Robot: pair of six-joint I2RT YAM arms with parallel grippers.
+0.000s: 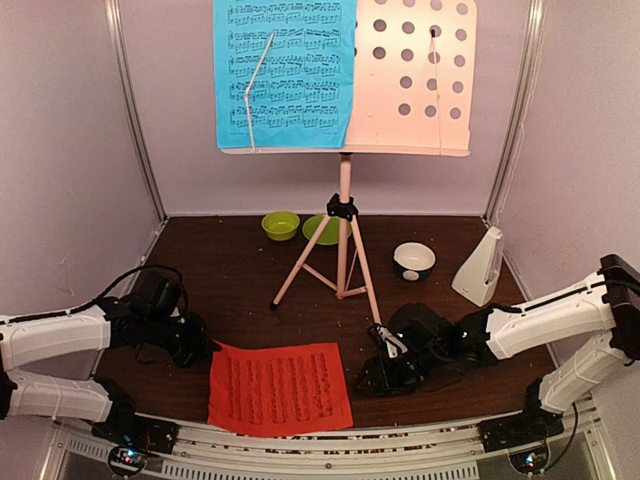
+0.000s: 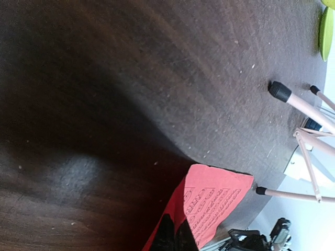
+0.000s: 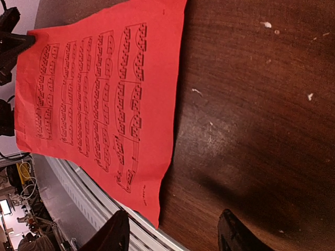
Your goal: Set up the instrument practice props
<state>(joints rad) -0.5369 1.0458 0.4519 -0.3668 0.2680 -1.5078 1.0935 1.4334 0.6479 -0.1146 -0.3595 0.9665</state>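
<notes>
Hovering just right of red sheet (image 1: 280,388), flat along bench's (image 1: 240,270) near edge, long axis left-right: right gripper (image 3: 175,230), jaws apart with nothing between. At left margin, left gripper (image 1: 200,348) pinched together. Judged right's pick.

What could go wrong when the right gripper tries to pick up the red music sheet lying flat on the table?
1. The red paper music sheet lies flat on the dark wooden table, so the open right gripper may crumple it or merely push it.
2. The pale pink tripod music stand has a leg close to that arm; a lift could probably knock it.
</notes>
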